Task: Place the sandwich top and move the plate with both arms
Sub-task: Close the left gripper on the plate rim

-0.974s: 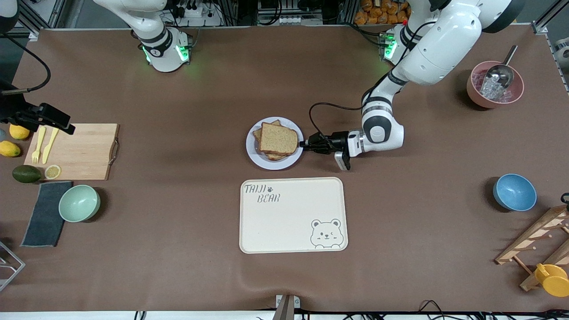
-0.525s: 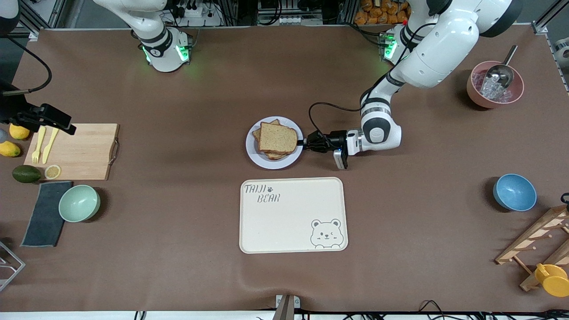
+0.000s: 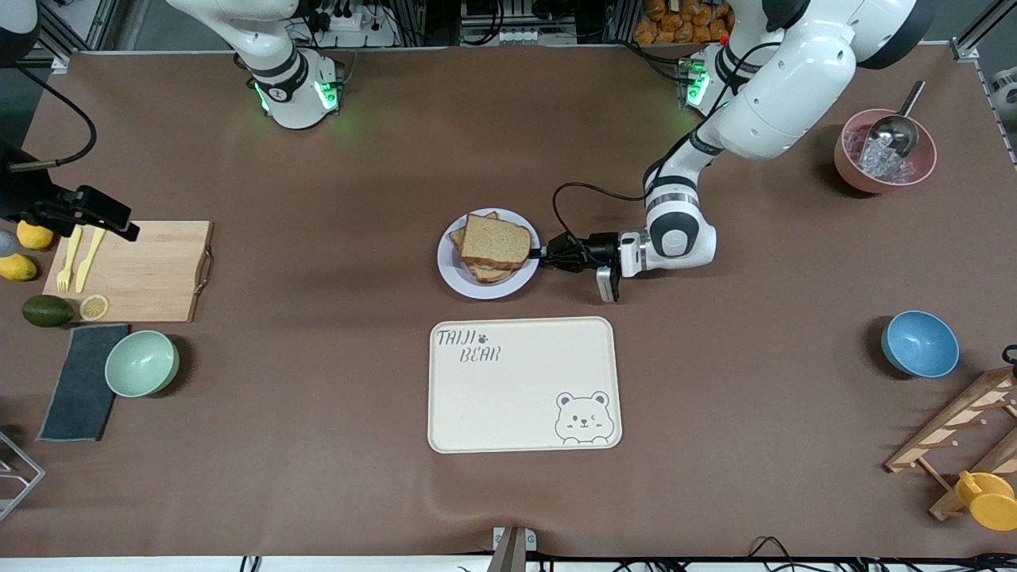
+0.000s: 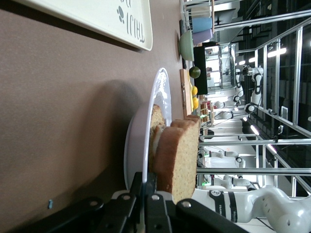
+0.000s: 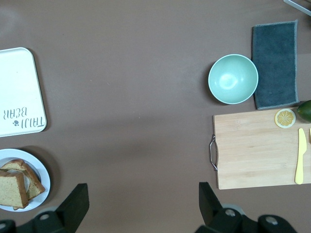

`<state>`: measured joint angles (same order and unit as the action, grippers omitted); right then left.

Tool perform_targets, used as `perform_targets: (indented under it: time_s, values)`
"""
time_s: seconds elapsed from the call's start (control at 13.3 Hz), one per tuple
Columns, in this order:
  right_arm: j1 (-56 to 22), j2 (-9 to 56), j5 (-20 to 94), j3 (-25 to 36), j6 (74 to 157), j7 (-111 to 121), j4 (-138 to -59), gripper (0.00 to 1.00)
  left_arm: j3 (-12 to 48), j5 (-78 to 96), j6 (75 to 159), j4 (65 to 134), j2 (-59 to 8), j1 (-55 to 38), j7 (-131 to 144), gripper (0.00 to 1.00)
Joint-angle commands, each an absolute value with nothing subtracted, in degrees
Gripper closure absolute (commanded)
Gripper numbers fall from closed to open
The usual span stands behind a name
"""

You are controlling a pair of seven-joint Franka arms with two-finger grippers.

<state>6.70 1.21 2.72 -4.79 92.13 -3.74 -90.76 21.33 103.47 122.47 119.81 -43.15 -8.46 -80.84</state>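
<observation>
Brown mat (image 3: 318,413) covers the whole table; aluminium framing and cables line the edge where the arm bases stand.

Around: cream bear-printed tray (image 3: 523,384) sits near the plate, nearer the front camera. Blue bowl (image 3: 919,343) and pink bowl with a metal scoop (image 3: 884,149) sit toward the left arm's end, along with a wooden rack (image 3: 965,433) and a yellow cup (image 3: 987,499). Toward the right arm's end: wooden cutting board (image 3: 131,270) with yellow fork and knife (image 3: 79,258) and a lemon slice (image 3: 94,307), green bowl (image 3: 141,363), dark cloth (image 3: 79,381), avocado (image 3: 46,311), lemons (image 3: 24,250). Nothing lies between plate and tray.

Plate (image 3: 459,278): small, round, white-lavender, mid-table. In the left wrist view it looks raised off the mat on the gripper side, with a shadow under it. Sandwich top (image 3: 495,241), a speckled brown slice with darker crust, lies on the stack of bread on the plate, slightly askew from the slices under it.

Left gripper (image 3: 547,256) comes in low and sideways from the left arm's end, clenched on the plate rim; left wrist view shows the black fingers (image 4: 150,206) pinching the rim edge.

Right gripper (image 5: 141,206) is parked high over the cutting board end, waiting, fingers spread wide, holding nothing.
</observation>
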Motion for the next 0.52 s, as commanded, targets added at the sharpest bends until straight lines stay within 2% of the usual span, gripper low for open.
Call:
perform_targets:
  time_s: [0.0,0.45]
  values:
    - [6.3,1.2,1.7,-4.8,92.3,-3.9,-90.7,0.0,21.8,106.0,120.8,119.7,-44.2,-7.5,-82.9,1.0]
    - [6.2,1.3,1.7,-4.8,92.3,-3.9,-90.7,0.0,25.6,107.1,120.8,119.7,-43.6,-4.3,-80.2,1.0]
